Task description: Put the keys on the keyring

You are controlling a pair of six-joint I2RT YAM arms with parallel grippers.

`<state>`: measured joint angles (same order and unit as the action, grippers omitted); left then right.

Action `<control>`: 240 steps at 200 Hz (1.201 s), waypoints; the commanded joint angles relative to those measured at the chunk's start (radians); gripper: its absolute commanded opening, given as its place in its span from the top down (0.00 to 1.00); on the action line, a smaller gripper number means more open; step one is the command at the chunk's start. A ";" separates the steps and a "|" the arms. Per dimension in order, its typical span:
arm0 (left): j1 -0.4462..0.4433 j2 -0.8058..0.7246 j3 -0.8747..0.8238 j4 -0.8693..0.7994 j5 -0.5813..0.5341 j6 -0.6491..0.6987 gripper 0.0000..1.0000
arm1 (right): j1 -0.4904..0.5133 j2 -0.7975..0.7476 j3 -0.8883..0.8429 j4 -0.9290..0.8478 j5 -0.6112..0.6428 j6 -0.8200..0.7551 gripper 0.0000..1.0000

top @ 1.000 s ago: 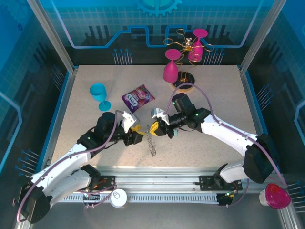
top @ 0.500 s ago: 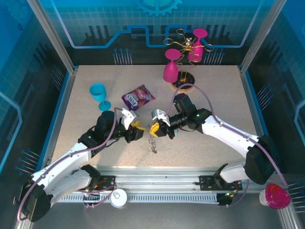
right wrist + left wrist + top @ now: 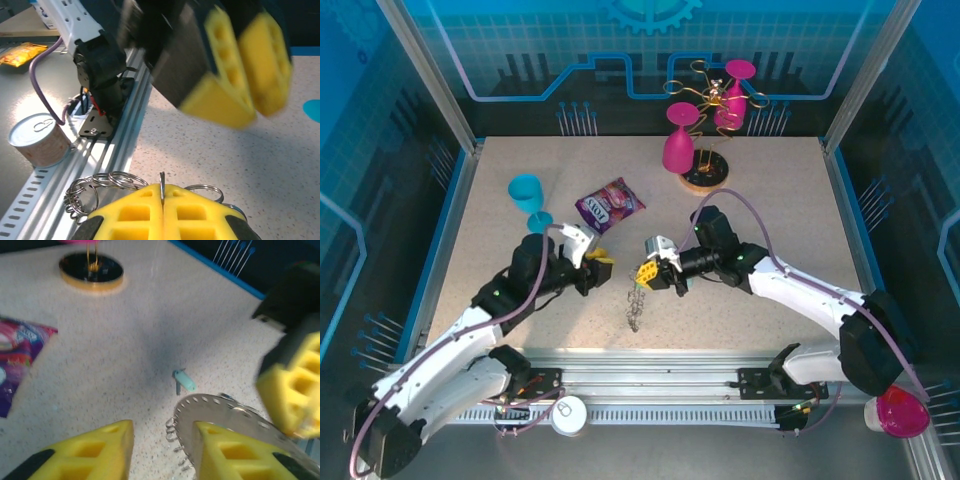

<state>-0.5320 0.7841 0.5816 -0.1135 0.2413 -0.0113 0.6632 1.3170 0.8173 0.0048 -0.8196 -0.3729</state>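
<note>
The left fingers [image 3: 95, 452] are seen parted above the speckled tabletop [image 3: 125, 330], with nothing gripped between them. Just beyond their tips, a small key [image 3: 184, 381] with a pale green head is seen lying flat on the tabletop. To the right of those fingers, the keyring [image 3: 225, 415], fringed with small wire loops, is held on edge. Its thin rim is pinched between the closed right fingers [image 3: 135, 212].

Pinching the keyring [image 3: 161, 184] by its thin edge in the right claw [image 3: 162, 202]. Facing the blurred left claw [image 3: 245, 65]; tin can [image 3: 37, 145] leftward.
</note>
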 commanded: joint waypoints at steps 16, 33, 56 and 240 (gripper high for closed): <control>-0.004 -0.100 -0.111 0.178 0.194 0.187 0.68 | -0.014 -0.015 -0.043 0.259 -0.046 0.045 1.00; -0.007 -0.079 -0.116 0.225 0.263 0.245 0.69 | -0.005 -0.016 -0.052 0.304 -0.044 0.018 1.00; -0.020 -0.028 -0.098 0.235 0.309 0.319 0.72 | 0.014 -0.009 -0.043 0.271 -0.028 -0.055 1.00; -0.067 0.077 -0.079 0.251 0.277 0.443 0.95 | 0.062 0.047 0.012 0.103 -0.034 -0.193 1.00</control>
<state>-0.5858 0.8536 0.4808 0.1047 0.5213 0.3859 0.6865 1.3483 0.7864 0.1478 -0.8154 -0.5117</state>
